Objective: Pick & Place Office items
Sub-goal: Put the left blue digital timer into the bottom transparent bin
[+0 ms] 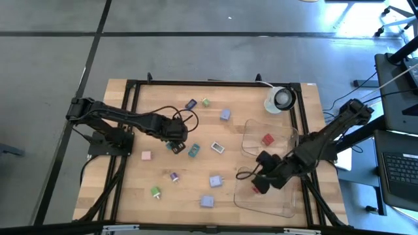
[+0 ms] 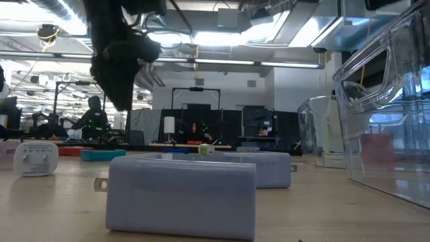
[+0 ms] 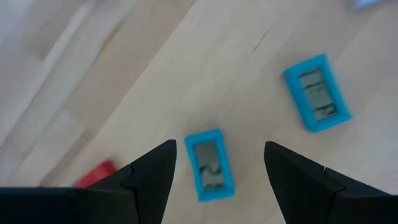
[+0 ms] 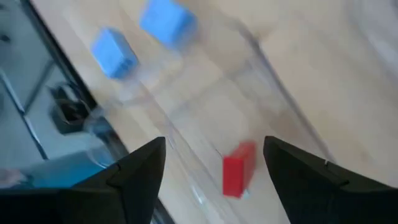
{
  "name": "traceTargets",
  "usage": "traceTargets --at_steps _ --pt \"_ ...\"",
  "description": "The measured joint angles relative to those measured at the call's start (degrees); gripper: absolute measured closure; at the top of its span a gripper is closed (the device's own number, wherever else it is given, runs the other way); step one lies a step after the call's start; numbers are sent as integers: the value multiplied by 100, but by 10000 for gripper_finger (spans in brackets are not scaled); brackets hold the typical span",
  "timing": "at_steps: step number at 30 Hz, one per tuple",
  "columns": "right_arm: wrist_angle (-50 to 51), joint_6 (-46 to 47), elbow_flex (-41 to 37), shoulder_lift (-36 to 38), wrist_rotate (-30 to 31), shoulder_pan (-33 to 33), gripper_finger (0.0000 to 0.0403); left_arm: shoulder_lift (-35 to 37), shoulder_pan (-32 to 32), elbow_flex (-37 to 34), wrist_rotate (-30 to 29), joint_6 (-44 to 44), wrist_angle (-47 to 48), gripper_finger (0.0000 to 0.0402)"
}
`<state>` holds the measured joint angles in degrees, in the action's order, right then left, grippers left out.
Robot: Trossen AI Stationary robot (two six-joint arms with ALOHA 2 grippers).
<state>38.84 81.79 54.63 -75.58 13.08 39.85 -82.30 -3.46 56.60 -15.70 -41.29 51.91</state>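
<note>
Small blocky office items [image 1: 217, 148] scattered on surface, teal piece [image 3: 210, 165] framed by spread left tool [image 3: 217, 168], red piece [image 4: 239, 168] under spread right tool [image 4: 214, 165]

The pale wooden tabletop [image 1: 130, 196], streaked with light grain, sits inside a black metal frame [image 1: 130, 85]. Scattered on it are small blocky pieces: a pink one [image 1: 146, 155], a green one [image 1: 155, 191], a purple one [image 1: 174, 176], several lavender-blue ones [image 1: 215, 181] and a white-faced one [image 1: 218, 148]. Two teal rectangular pieces [image 3: 210, 165] with grey faces lie in the left wrist view. A red block [image 1: 267, 139] shows through one clear plastic tray [image 1: 287, 134], and another red block [image 4: 239, 168] lies in the second clear tray [image 1: 277, 207]. A white round device has a dark centre. Both robot arms [image 1: 124, 121] are black.
</note>
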Motion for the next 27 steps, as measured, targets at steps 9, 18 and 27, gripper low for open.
traceTargets --at_steps 9,18,27 --pt "-19 -322 0 714 908 -170 133 -784 -64 2 20 -54 116 145" --pt "-22 -379 0 775 904 -203 133 -1713 23 2 558 453 220 141" --pt "-85 -317 0 775 935 -203 133 -2074 241 36 1063 1050 191 155"
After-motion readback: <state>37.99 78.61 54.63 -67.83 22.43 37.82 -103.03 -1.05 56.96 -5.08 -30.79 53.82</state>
